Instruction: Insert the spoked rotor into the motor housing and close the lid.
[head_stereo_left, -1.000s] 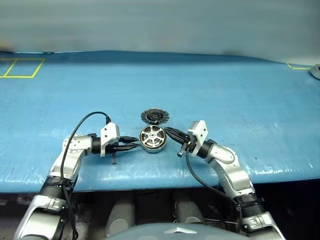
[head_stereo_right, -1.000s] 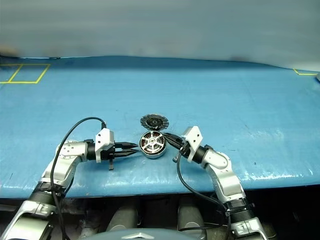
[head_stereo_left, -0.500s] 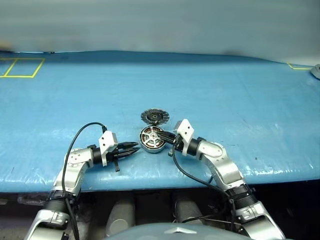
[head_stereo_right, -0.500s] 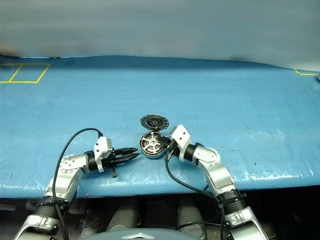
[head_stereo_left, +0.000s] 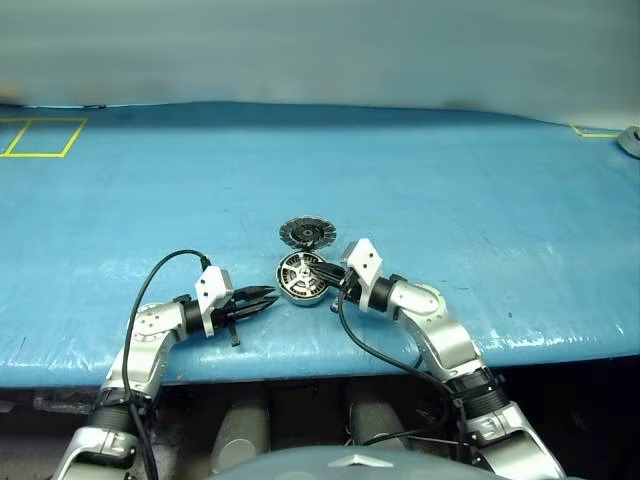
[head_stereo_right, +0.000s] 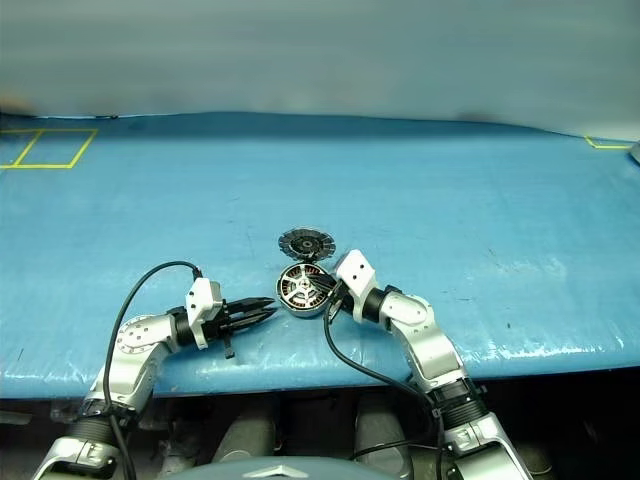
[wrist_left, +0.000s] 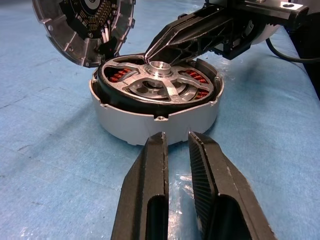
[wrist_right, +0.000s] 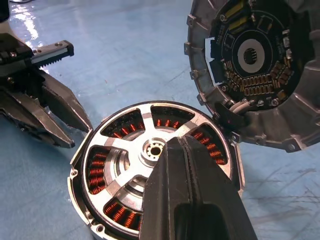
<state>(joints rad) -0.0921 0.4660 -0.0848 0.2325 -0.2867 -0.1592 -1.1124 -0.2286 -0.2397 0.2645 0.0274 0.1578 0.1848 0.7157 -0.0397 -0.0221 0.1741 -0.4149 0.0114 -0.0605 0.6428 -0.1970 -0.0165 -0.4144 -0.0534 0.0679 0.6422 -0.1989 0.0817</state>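
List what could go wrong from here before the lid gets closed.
1. The shut right gripper rests its tips on the spoked rotor off-centre; pressing there may cock it in the motor housing.
2. The lid stands open close to the right gripper; lifting out could knock it.
3. The left gripper, slightly open, sits near the housing wall without holding it, so the housing may slide.

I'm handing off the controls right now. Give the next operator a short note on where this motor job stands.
Right gripper: jaws shut, tips resting over the spoked rotor.
Left gripper: jaws slightly apart, holding nothing, just short of the motor housing.
Rotor sits in the housing on the blue table.
The lid stands open at the housing's far edge.
Left: check the rotor is seated, then close the lid.
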